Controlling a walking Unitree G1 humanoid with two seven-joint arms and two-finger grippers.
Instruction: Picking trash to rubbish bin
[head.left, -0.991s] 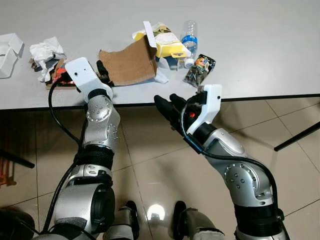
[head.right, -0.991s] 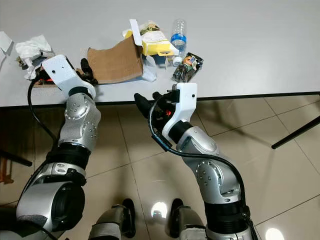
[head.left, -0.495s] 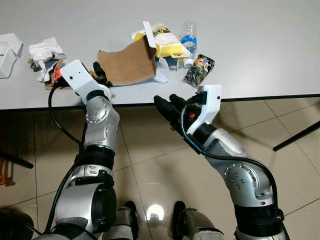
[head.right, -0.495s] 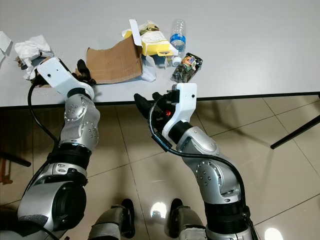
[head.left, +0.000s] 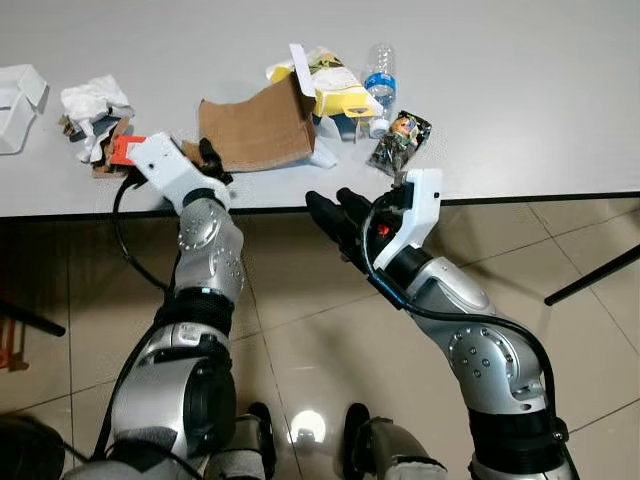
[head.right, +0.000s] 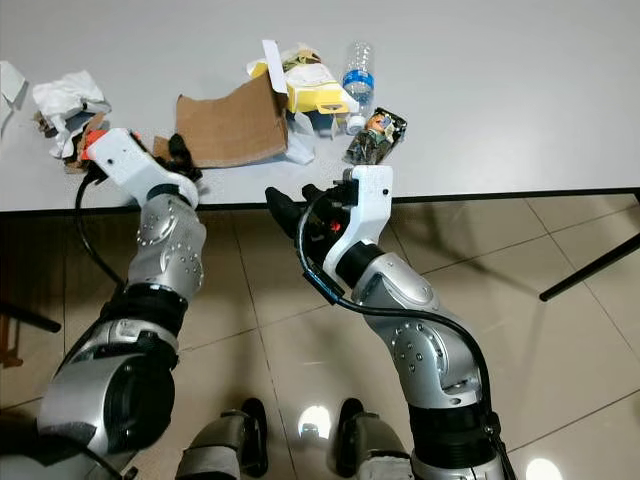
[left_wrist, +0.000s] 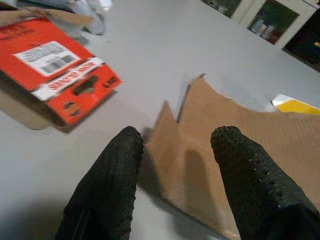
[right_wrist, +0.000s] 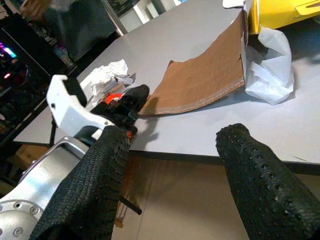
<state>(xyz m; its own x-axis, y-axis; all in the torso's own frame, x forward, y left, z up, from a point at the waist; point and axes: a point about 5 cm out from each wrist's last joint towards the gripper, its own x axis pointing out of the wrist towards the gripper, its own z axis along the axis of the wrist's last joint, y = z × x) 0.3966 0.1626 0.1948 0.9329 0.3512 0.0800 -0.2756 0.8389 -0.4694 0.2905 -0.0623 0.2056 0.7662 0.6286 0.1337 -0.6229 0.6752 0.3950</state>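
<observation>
Cardboard sheet (left_wrist: 235, 150), light and stiff, lies between the open left gripper's (left_wrist: 175, 160) fingers; its torn edge offers the grip.

Right gripper (head.left: 335, 215) open, idle.

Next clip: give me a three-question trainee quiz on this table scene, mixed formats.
1. True or false: the left tool is shut on the torn brown cardboard sheet.
2. Which item lies nearest the clear plastic bottle with a blue label? A) crumpled white tissue B) yellow carton C) flat orange card package
3. Fill in: the right tool is held below the edge of the grey ____.

Key: 1 false, its fingers are spread at the sheet's edge; 2 B; 3 table.
</observation>
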